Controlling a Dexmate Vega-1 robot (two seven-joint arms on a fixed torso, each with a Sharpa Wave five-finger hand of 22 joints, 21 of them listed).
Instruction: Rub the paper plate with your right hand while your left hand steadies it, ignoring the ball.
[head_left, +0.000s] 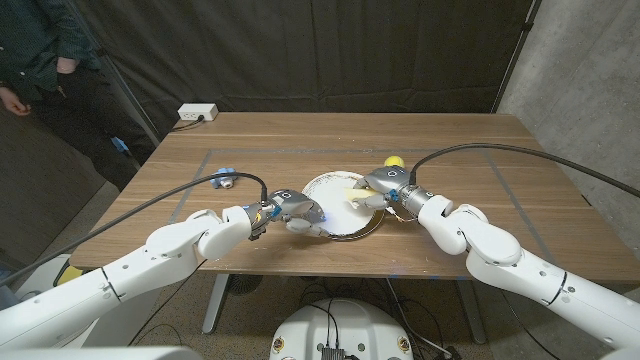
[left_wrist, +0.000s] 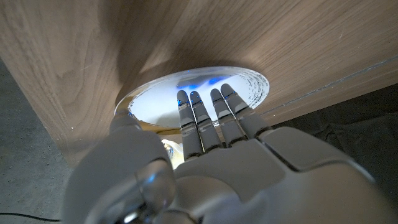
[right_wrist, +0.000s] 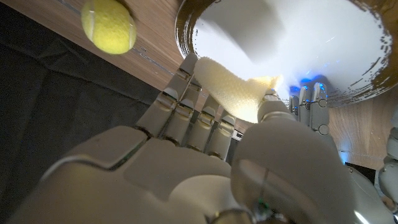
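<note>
The paper plate (head_left: 335, 205) lies near the front edge of the wooden table (head_left: 480, 150), about in the middle between the two arms. It is white, with a dark pattern on the rim.

The left hand (head_left: 290, 211) lies at the plate's left rim. In the left wrist view its fingers (left_wrist: 205, 115) are straight and close together, and their tips rest on the white surface just inside the rim. It holds nothing; it only presses down.

The right hand (head_left: 382, 186) is over the plate's right side. It pinches a pale yellow sponge (right_wrist: 233, 90) between the thumb and the other fingers, and the sponge reaches onto the white surface of the plate.

A yellow tennis ball (right_wrist: 109, 25) sits on the table just behind the right hand, apart from the plate.

I think the main risk is that the plate slides. The left fingers cover only a small part near the rim, so a strong rubbing stroke toward them can push the light plate under them or off the near table edge. Also a wide stroke backward could bump the ball and send it rolling. The thin sponge may slip from the pinch if it is pressed hard.
</note>
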